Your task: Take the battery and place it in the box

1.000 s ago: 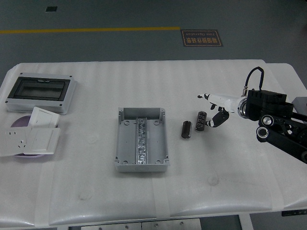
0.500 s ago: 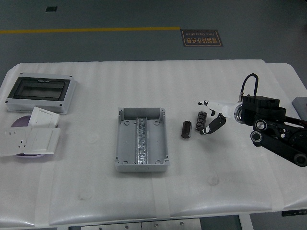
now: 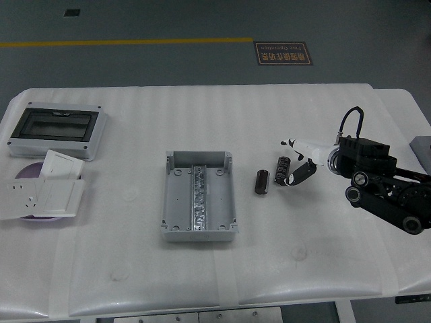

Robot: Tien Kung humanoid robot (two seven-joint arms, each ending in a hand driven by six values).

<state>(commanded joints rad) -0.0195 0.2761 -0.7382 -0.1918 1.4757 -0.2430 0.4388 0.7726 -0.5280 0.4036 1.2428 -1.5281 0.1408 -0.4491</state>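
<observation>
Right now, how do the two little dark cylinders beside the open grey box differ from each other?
The smooth battery lies nearer the grey box and clear of the robot; the ribbed battery lies right by the right hand. The smooth battery looks plain black, the ribbed battery banded with pale rings. Both are small, dark, and lie on the table outside the box.

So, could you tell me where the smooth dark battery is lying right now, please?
In the head view the battery lies on the table right of centre, between the open grey box and a ribbed cylinder beside the right hand.
</observation>
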